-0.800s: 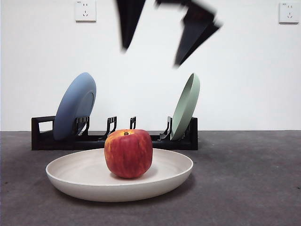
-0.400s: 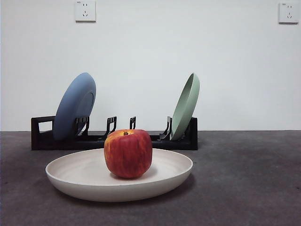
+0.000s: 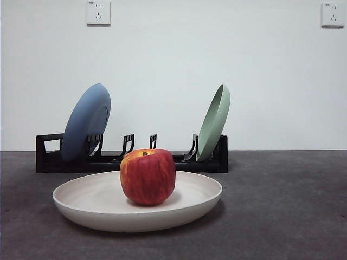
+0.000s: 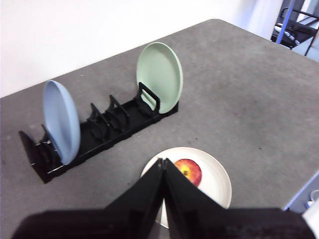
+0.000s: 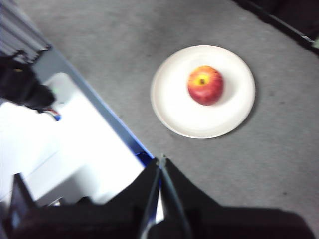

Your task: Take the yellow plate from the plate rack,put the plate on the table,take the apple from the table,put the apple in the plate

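Nearest in the front view: the yellow plate (image 3: 87, 208) flat on the tabletop (image 3: 287, 216), red apple (image 3: 147, 176) upright inside it, slightly off centre, stem up — task looks done from here. Behind it the plate rack (image 3: 49, 157) stands along the wall side, blue plate (image 3: 85, 121) leaning in one end slot, pale green plate (image 3: 213, 122) leaning in the other, middle slots bare. Neither arm shows in the front view. Left wrist view: left pincer (image 4: 163, 164) high above the plate, jaws pressed together, holding nothing. Right wrist view: right pincer (image 5: 160, 160) also raised, well apart from the plate, out near the tabletop edge, jaws closed on nothing. Risks are small: the apple sits free in a shallow dish, so any bump to the tabletop or a low arm sweep could roll it against the rim or out — the rack plates only lean, so a knock there could tip them.
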